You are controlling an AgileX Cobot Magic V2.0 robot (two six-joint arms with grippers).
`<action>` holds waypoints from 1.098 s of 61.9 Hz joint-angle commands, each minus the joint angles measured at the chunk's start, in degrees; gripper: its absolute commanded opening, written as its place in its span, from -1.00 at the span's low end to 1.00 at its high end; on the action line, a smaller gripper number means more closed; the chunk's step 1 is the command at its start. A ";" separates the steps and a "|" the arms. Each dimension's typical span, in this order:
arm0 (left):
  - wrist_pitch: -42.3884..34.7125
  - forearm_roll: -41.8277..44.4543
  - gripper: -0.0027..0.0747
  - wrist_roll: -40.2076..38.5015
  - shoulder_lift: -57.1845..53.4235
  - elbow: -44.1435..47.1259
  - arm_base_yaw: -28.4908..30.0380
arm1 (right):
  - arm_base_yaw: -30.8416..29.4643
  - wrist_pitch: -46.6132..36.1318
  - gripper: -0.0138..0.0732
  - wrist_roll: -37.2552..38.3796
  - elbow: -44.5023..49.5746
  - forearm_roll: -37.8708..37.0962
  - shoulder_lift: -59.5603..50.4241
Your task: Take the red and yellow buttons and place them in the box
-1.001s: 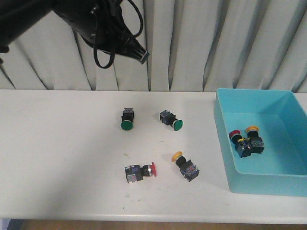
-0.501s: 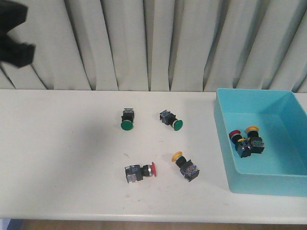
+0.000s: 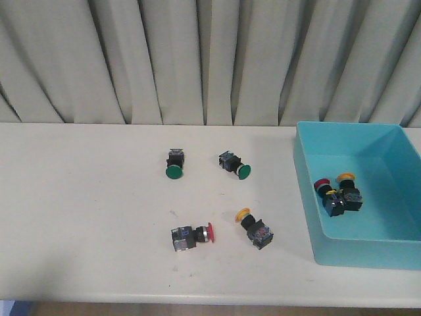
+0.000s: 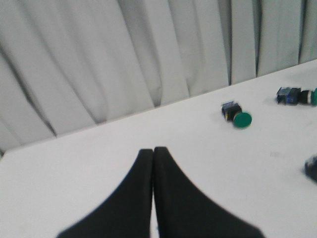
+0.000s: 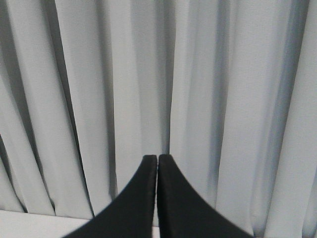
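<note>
Your main risk was a wrong pick: the two green-capped switches (image 3: 173,164) (image 3: 235,166) lay toward the table's (image 3: 79,217) far edge, near the targets. The red button (image 3: 191,236) and yellow button (image 3: 254,227) lay on their sides toward the near edge, caps likely to roll under a pinch. Two more buttons (image 3: 337,193) already sat in the blue box (image 3: 309,191) at the right edge. Your left gripper (image 4: 153,154) hovered over the table, fingers pressed together and empty; your right gripper (image 5: 157,161), likewise closed, faced the curtain (image 5: 198,74).
</note>
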 commanded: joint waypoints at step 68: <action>2.02 -19.87 -0.95 15.48 -15.78 9.47 6.21 | -0.14 -1.11 -0.70 -0.01 -1.56 0.94 -0.52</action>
